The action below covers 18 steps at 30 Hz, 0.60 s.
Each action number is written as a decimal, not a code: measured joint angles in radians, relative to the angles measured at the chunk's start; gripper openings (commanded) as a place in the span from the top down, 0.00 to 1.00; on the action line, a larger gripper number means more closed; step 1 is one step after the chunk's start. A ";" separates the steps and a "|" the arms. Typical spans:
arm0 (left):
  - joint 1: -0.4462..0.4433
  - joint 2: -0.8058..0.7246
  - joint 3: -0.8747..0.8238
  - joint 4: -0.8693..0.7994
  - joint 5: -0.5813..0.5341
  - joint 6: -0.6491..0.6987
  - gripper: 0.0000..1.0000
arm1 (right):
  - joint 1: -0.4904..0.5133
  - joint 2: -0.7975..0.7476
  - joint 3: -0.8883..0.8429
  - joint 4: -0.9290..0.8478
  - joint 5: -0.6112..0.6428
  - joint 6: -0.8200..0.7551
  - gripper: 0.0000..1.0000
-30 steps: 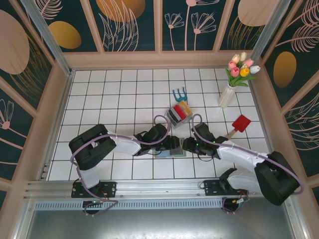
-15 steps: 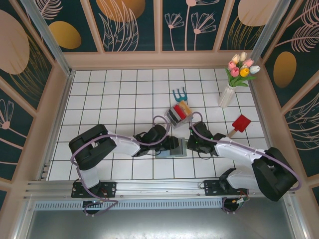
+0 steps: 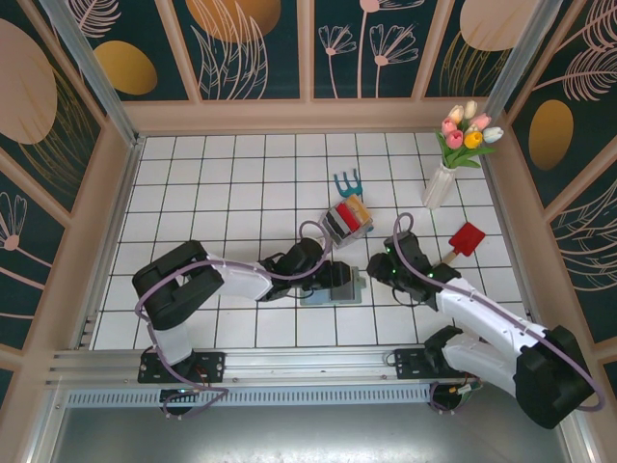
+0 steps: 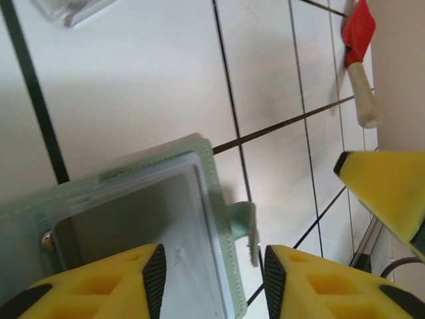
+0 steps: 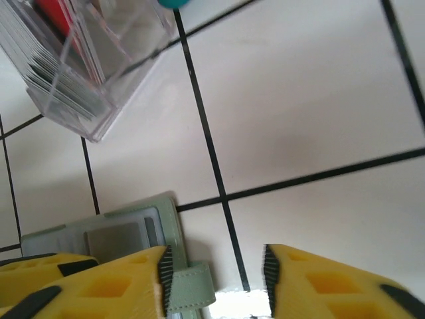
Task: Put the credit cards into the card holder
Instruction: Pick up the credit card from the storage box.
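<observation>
- The glossy white tiled table [image 3: 193, 193], ruled with dark grout lines, is carrying the card holder [image 3: 347, 291], which is lying opened flat.
- The left arm [image 3: 231, 280], white shells on black joints, is reaching in from the card holder's left, and the right arm [image 3: 482, 309] from its right.
- The left gripper [image 4: 211, 269] is hovering over the card holder, blocky yellow fingers spread, pinching nothing.
- The right gripper [image 5: 216, 269] is sitting at the card holder's right edge, fingers likewise standing apart and empty.
- A slim white vase [image 3: 439, 185] is standing well beyond the card holder, off to the right.
- A clear, box-like rack [image 5: 126, 40] is resting just beyond the card holder.
- The card holder is showing matte sage-green sides, stitched edges and a see-through window pocket.
- A red flat-bladed trowel [image 3: 468, 238] with a tan handle is lying right of the card holder.
- The credit cards [image 5: 46, 70], thin and stiff, are standing upright in that rack.
- A small soft green tab [image 5: 189, 289] is sticking out from the card holder's right edge.
</observation>
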 measured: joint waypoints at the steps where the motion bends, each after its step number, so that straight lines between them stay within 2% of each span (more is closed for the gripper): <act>1: 0.001 -0.020 0.000 -0.010 -0.008 0.006 0.50 | -0.010 0.013 0.030 -0.012 0.005 -0.025 0.54; 6: 0.048 -0.155 0.000 -0.055 -0.053 0.026 0.48 | -0.060 0.134 0.224 -0.029 0.025 -0.164 0.49; 11: 0.140 -0.245 -0.009 -0.085 -0.123 0.041 0.43 | -0.108 0.354 0.426 -0.047 0.048 -0.308 0.47; 18: 0.206 -0.261 -0.028 -0.133 -0.212 0.081 0.06 | -0.128 0.636 0.656 -0.088 0.076 -0.486 0.45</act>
